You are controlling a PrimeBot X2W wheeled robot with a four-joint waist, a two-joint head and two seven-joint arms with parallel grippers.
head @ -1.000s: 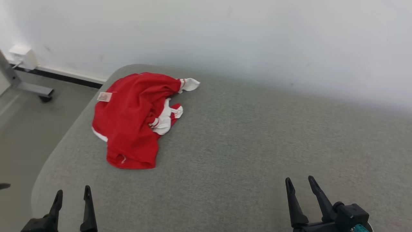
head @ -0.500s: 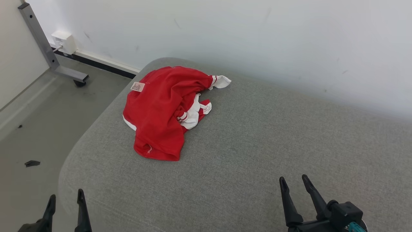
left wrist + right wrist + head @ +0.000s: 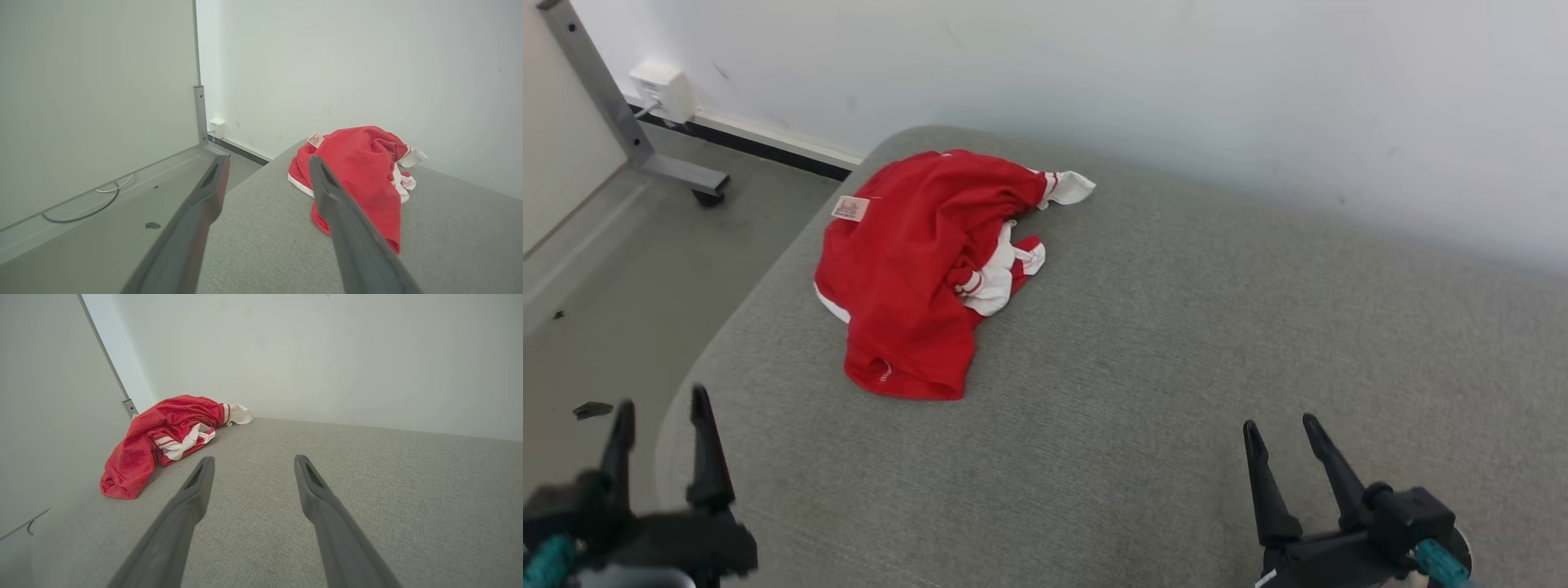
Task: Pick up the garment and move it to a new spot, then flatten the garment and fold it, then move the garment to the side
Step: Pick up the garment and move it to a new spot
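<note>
Currently pickup not yet begun: crumpled red shirt (image 3: 907, 269) lies upper left on grey worktop (image 3: 1176, 343). Left gripper (image 3: 662, 400) and right gripper (image 3: 1280, 422) sit low in frame, jaws spread, empty. Next move likely: reach forward, pinch cloth.

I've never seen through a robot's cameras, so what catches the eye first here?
A crumpled red garment with white trim jumps out, lying bunched near the far left corner of a broad grey upholstered surface by a white wall. Next come two pairs of long dark fingers at the bottom of the head view: the left gripper and right gripper, both open and apart from the cloth.
</note>
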